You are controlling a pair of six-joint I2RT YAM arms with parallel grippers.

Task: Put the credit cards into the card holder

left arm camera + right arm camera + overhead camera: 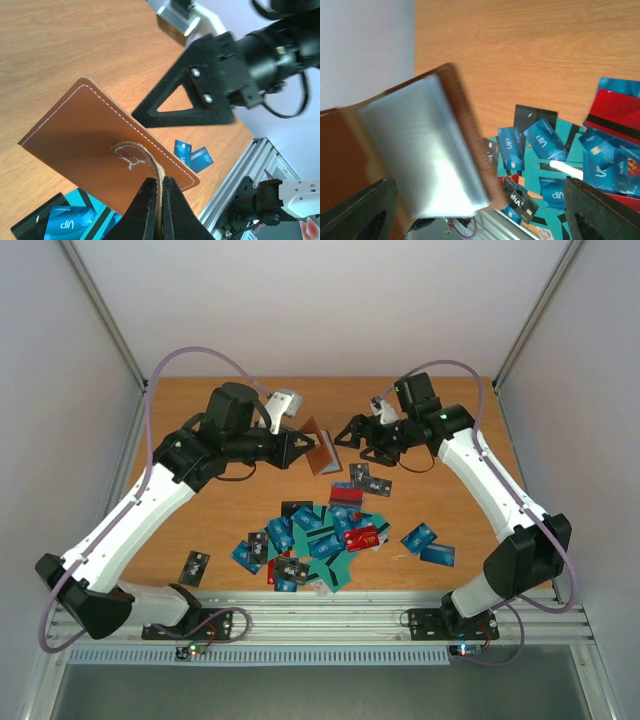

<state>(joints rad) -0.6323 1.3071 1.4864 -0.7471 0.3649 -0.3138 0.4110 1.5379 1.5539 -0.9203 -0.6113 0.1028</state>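
The left gripper (pixel 158 189) is pressed together on a leather flap of the card holder (pixel 100 135), holding it lifted above the table (pixel 240 512), opened toward the right arm. The right gripper (pixel 352 432) stands just beside it, jaws spread and empty. I see 0 cards in the holder, and its shiny pocket looks bare. The credit cards (pixel 318 535) lie heaped on the wood nearer the bases, a few strays apart, so the loading seems wholly ahead.
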